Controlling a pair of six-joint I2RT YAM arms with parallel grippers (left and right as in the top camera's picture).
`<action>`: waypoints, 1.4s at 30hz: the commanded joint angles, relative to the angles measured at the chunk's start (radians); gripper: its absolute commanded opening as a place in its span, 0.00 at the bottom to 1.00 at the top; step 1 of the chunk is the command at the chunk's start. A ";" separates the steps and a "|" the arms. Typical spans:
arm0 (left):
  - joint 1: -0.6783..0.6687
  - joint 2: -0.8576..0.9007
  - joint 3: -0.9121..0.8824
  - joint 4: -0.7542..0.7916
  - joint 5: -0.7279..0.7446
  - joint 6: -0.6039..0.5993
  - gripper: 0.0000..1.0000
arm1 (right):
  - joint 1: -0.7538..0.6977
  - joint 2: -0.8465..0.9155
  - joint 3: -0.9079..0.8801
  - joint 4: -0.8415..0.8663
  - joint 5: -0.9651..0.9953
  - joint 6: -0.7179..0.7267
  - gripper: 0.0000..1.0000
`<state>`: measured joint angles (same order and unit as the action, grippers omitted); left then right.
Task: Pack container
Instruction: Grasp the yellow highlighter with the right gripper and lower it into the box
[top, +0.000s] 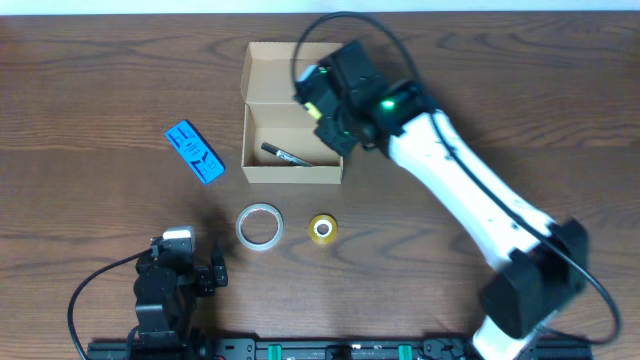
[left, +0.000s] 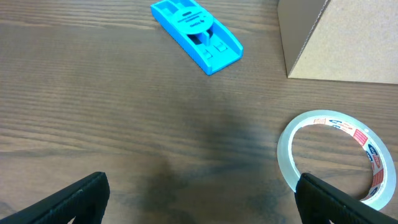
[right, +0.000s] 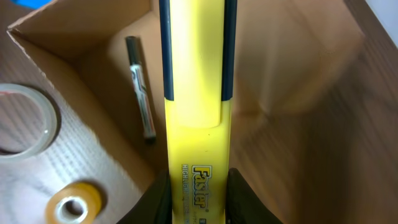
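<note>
At near left of surface (top: 100, 80), my left tool (left: 199, 199), fingers apart. Just beyond, clear tape roll (top: 259, 225); small yellow tape roll (top: 322, 227) to right. Farther left, blue plastic piece (top: 194, 151). Far centre, container (top: 290, 172), lid open, black pen (top: 285, 154) inside. Over its right wall, my right tool (right: 198, 193), clamped on yellow highlighter (right: 198, 93).

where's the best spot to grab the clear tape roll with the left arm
Pinch the ring wall of the clear tape roll from straight above, one finger in the hole, one outside. It lies flat, hole up, so the wall is thin and exposed; the open left gripper sits nearest its near-left edge.
</note>
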<state>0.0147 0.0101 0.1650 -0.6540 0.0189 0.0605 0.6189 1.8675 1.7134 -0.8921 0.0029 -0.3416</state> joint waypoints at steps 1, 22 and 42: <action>-0.005 -0.006 -0.009 -0.002 -0.008 0.014 0.95 | 0.033 0.076 0.055 0.011 -0.011 -0.148 0.04; -0.005 -0.006 -0.009 -0.003 -0.008 0.014 0.95 | 0.056 0.290 0.058 0.080 -0.045 -0.262 0.15; -0.005 -0.006 -0.009 -0.003 -0.008 0.014 0.96 | 0.057 0.210 0.179 0.086 -0.003 -0.151 0.50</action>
<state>0.0147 0.0101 0.1650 -0.6540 0.0189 0.0608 0.6662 2.1456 1.8221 -0.7948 -0.0185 -0.5579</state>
